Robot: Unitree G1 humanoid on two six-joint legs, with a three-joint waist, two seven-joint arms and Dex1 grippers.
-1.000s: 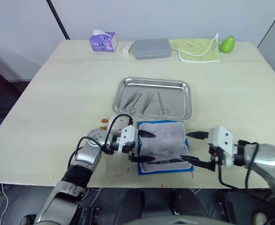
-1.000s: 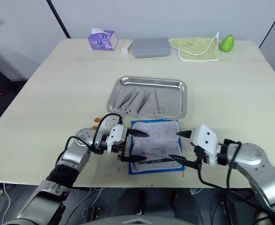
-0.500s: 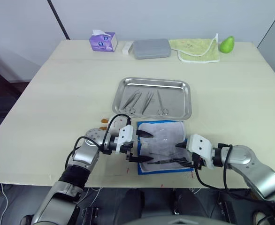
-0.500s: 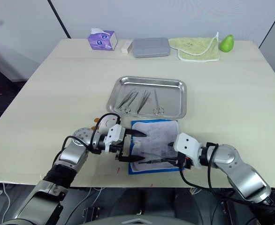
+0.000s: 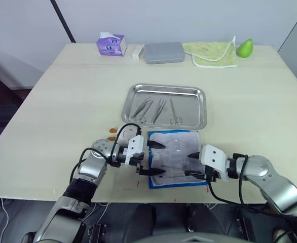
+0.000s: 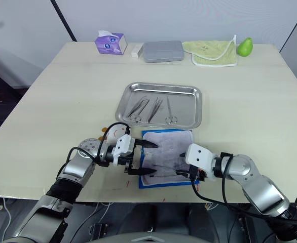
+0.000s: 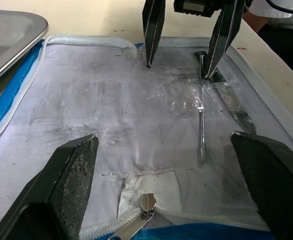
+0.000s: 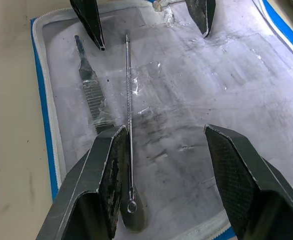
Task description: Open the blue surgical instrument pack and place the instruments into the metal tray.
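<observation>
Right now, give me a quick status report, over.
Left gripper and right gripper open over the opened blue pack. Two instruments remain inside. Metal tray holds several.

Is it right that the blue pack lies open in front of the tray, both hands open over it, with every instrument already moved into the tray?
Not every one. The blue pack still holds two instruments, seen in the right wrist view; the rest is correct.
</observation>
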